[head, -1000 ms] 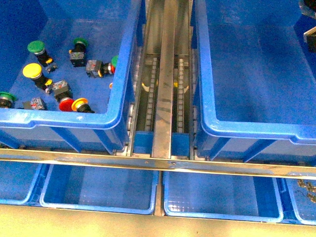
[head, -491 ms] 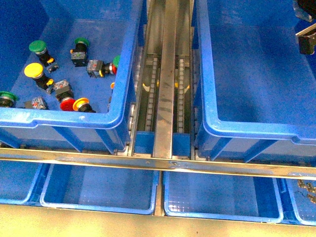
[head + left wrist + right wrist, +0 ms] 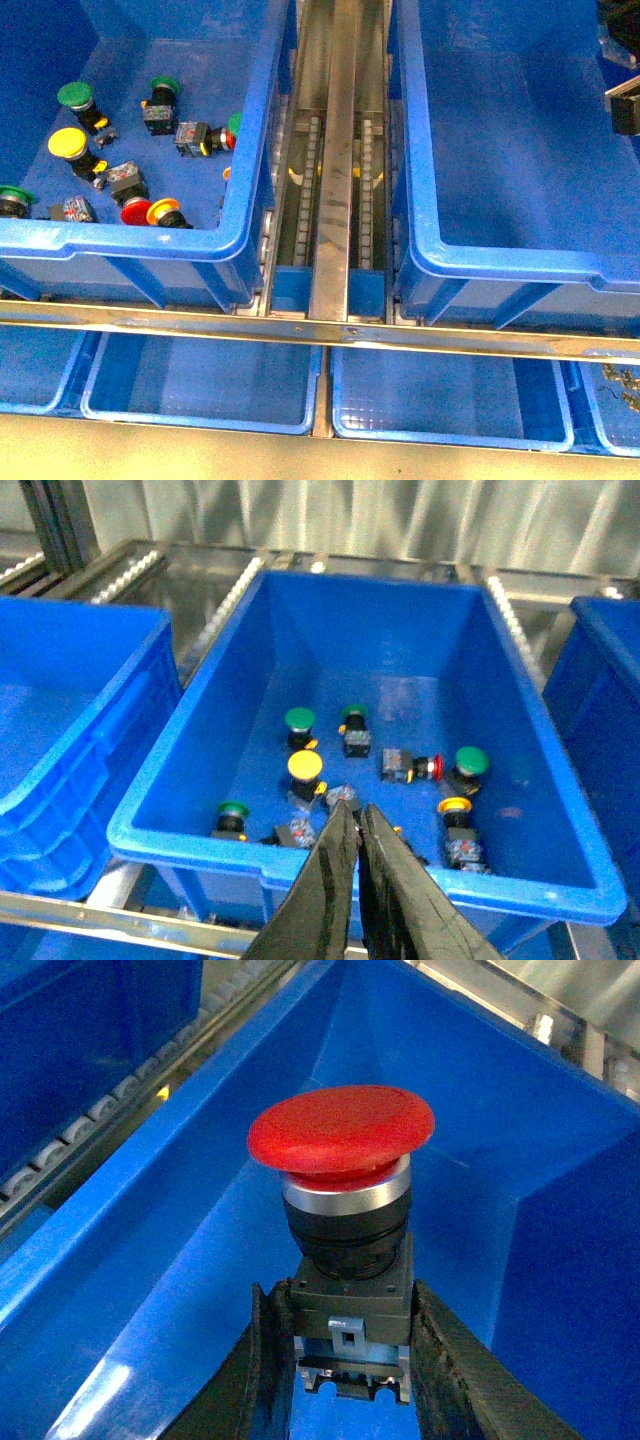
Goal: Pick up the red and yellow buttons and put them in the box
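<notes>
Right gripper [image 3: 352,1360] gripped the red button [image 3: 342,1138] by its square base, lower centre; probably light, rigid, slick-capped; left gripper [image 3: 356,822] jaws together

Green buttons [image 3: 73,95] sit left of a roller track [image 3: 335,150] (trays [image 3: 200,385] below).

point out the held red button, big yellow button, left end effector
held red button [image 3: 342,1128], right wrist view, cap
big yellow button [image 3: 66,142], front view, cap
left end effector [image 3: 358,812], left wrist view, between fingertips
</notes>
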